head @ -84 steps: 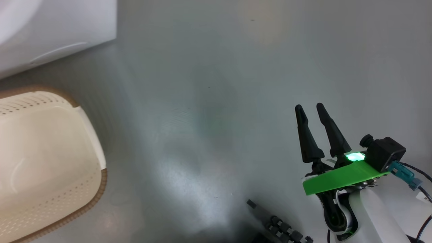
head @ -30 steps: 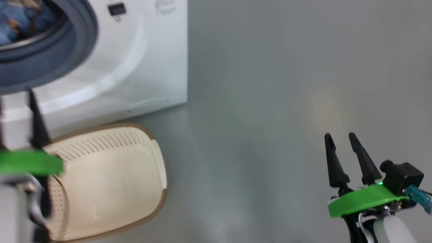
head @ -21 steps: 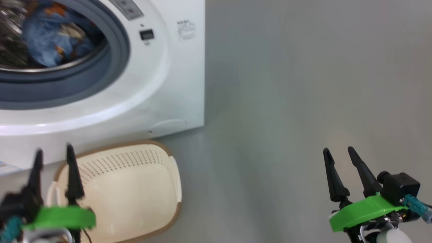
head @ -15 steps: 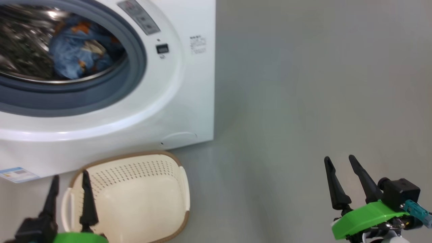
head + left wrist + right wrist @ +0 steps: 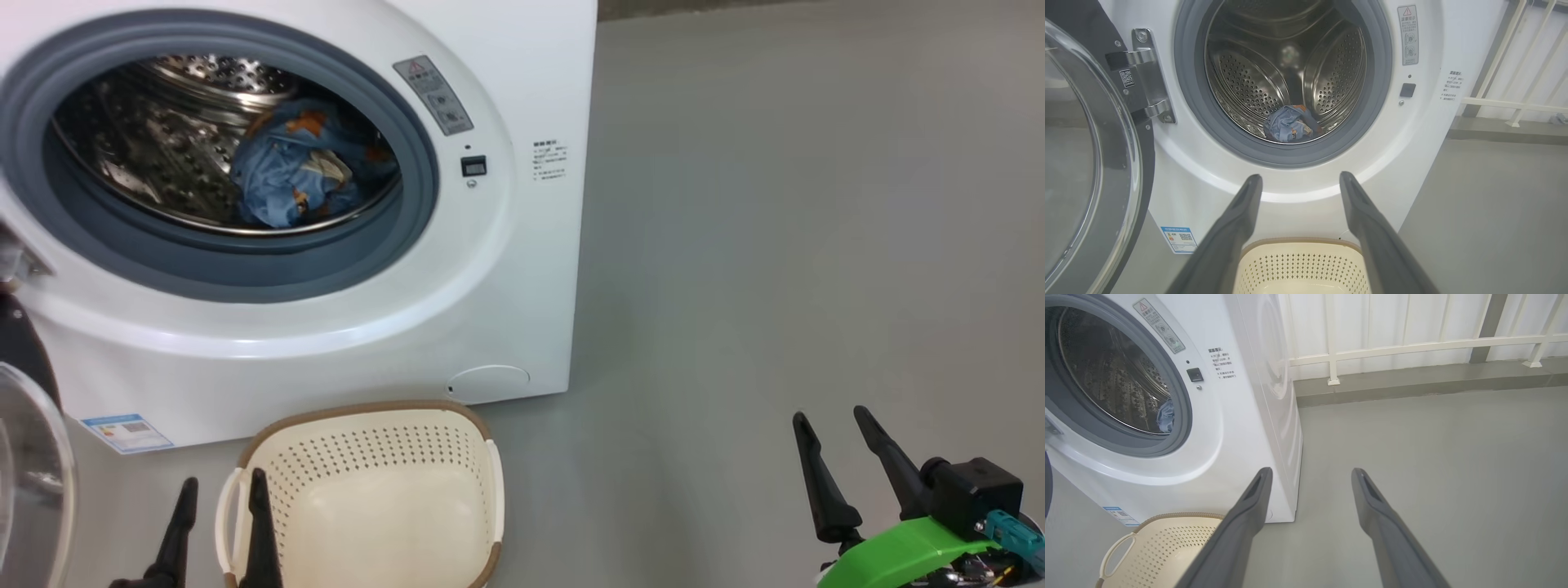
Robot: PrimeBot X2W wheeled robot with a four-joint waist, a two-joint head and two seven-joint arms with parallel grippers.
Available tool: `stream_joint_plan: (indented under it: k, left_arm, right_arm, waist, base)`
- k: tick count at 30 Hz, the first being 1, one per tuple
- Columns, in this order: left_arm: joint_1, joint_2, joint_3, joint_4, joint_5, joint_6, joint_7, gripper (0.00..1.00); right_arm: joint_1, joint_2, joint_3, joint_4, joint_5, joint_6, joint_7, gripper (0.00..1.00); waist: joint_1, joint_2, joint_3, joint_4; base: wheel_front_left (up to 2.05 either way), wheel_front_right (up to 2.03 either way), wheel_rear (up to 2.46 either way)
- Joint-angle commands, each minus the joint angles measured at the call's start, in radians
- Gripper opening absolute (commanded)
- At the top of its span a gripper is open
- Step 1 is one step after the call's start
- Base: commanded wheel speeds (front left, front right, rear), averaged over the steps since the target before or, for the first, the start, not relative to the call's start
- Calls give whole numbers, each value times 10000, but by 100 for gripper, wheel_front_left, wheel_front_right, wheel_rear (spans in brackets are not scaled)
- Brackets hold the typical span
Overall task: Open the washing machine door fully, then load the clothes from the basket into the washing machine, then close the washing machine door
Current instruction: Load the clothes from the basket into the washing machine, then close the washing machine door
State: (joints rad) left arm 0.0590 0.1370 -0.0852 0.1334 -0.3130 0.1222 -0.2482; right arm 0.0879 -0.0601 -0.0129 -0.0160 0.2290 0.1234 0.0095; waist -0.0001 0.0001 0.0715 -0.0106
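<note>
i judge the loading done and the closing step now in hand. the clothes [image 5: 290, 180] lie bunched low in the drum [image 5: 163, 139] of the washing machine [image 5: 490, 269], well behind the grey gasket [image 5: 245, 273]. the basket [image 5: 367, 406] sits on the floor [image 5: 775, 245] just in front of the machine, and what i see of its inside is bare. the door [image 5: 1090, 163] hangs wide open on its hinge [image 5: 1147, 81] at my left.

my left pincer [image 5: 224, 482] hovers over the basket's near left corner, its 2 fingers apart and holding nothing. my right pincer [image 5: 830, 414] is off over bare floor, well apart from the machine, also spread and empty.

next i would bring the left arm out around the door's free edge, get a finger behind its outer face, and sweep it round on the hinge toward the opening. it will want a firm last push to latch. the garment sits deep enough that i don't expect it to catch in the seal.

against the earlier head pictures, the camera has lifted and turned: there a mere corner of the machine showed, here the whole opening does. the left pincer has come into the lower left. the right one holds the same spread.
</note>
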Motion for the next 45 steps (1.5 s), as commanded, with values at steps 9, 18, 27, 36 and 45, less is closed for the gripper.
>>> stream_joint_plan:
  k: [9,18,27,36,45]
  left_arm:
    - [340,-104,433,-315,229,-283,-135,100]
    - [477,-130,397,-223,429,-295,-135,100]
    - [472,-157,337,12,399,-425,-135,100]
    - [422,-123,272,86,492,-418,-135,100]
    - [382,-130,194,82,567,-384,-135,100]
  right_arm:
    - [264,-116,61,-621,-205,73,263,100]
    - [404,-94,78,-751,-227,73,365,100]
    - [481,-91,102,-767,-231,73,440,100]
    - [530,-73,156,-748,-182,73,445,100]
    - [519,-62,159,-729,-146,73,444,100]
  waist:
    - [1,-1,-613,265]
    - [1,-1,-775,355]
    - [1,-1,-939,369]
    - [1,-1,-1008,326]
    - [1,-1,-971,356]
  base:
    - [0,0,0]
    - [0,0,0]
    - [0,0,0]
    - [0,0,0]
    - [0,0,0]
